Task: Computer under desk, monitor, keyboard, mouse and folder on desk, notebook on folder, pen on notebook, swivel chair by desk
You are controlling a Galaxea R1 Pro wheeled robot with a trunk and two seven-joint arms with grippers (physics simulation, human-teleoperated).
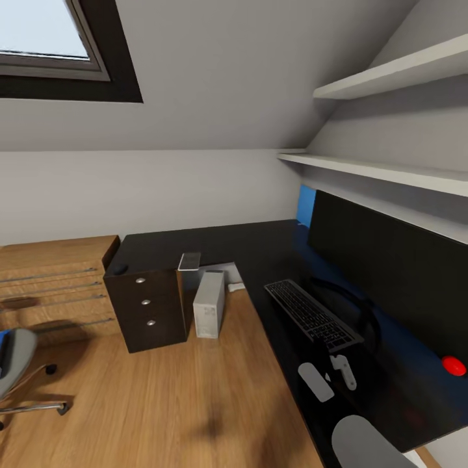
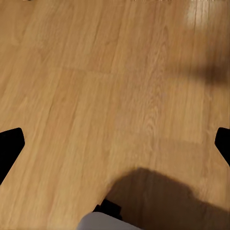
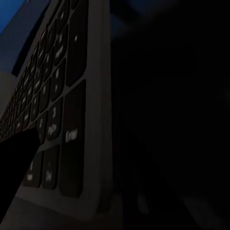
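Black and slim, the keyboard is being shown lying on the glossy black bench, just in front of the monitor, its thin grey edge and rows of dark keys being seen close up in the right wrist view. The right pincer is being held at the keyboard's near end; how far it is parted cannot be told. The left pincer is being held wide apart over the wooden floor, gripping nothing.
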